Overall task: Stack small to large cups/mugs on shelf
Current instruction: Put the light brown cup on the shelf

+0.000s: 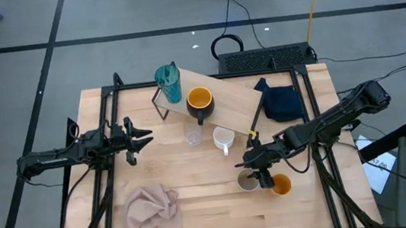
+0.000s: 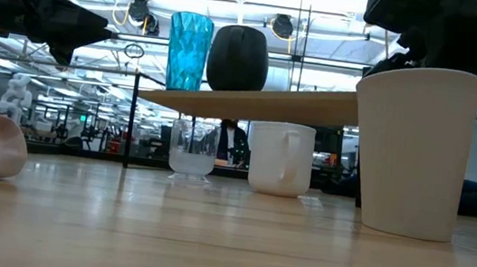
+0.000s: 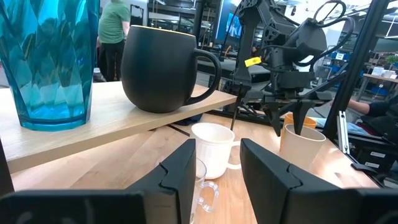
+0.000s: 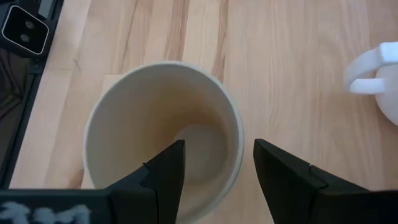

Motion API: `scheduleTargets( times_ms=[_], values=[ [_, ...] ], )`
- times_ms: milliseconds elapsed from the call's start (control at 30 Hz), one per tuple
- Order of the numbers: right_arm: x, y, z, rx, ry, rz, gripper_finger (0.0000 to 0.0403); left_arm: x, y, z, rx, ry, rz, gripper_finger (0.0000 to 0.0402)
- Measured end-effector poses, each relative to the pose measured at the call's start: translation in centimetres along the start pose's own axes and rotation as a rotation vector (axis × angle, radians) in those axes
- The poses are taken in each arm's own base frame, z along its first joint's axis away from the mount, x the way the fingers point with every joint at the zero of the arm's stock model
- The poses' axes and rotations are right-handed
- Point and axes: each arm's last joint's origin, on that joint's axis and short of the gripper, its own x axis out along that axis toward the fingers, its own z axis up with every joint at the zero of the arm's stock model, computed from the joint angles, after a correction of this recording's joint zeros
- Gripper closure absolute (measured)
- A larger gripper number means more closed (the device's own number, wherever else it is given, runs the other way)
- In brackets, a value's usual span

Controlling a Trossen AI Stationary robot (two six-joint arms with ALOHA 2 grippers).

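On the tilted light-wood shelf (image 1: 224,96) at the far side stand the teal tumbler (image 1: 168,83) and the black mug with an orange inside (image 1: 199,103). In front of it, on the table, stand the tiny clear glass (image 1: 193,136) and the white handled mug (image 1: 223,138). Nearer and to the right stand the beige cup (image 4: 161,124) and the orange cup (image 1: 281,186). My right gripper (image 4: 217,149) hangs open, slanting down over the beige cup. One finger is over the cup's inside and the other outside its rim, with no touch showing. My left gripper (image 1: 145,140) waits open and level at the left.
A crumpled pink cloth (image 1: 152,209) lies near the front left. A navy cloth (image 1: 282,101) lies at the back right beside the shelf. The orange cup stands close to the right of the beige cup. Black frame rails run along both sides of the table.
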Motion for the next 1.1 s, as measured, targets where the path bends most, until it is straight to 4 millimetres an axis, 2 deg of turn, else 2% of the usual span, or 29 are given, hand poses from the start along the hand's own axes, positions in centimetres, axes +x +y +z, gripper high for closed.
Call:
scheduleTargets(
  times_ms=[333, 500, 800, 933, 1100],
  values=[
    [0.0, 0.0, 0.0, -0.002, -0.003, 0.001, 0.023, 0.0, 0.0, 0.0, -0.002, 0.0, 0.0, 0.0277],
    [0.0, 0.1, 0.0, -0.006, -0.002, 0.003, 0.0276, 0.0, 0.0, 0.0, -0.003, 0.0, 0.0, 0.0277],
    [0.0, 1.0, -0.3, -0.094, 0.003, 0.024, 0.0393, 0.0, 0.0, 0.0, -0.003, 0.0, 0.0, 0.0277],
    [0.0, 1.3, 0.1, -0.102, -0.051, 0.037, 0.0397, 0.0, 0.0, 0.0, -0.004, 0.0, 0.0, 0.0277],
    [-0.3, 1.9, 1.9, -0.104, -0.241, 0.092, 0.04, 0.0, 0.0, 0.0, -0.004, 0.0, 0.0, 0.0277]
  ],
)
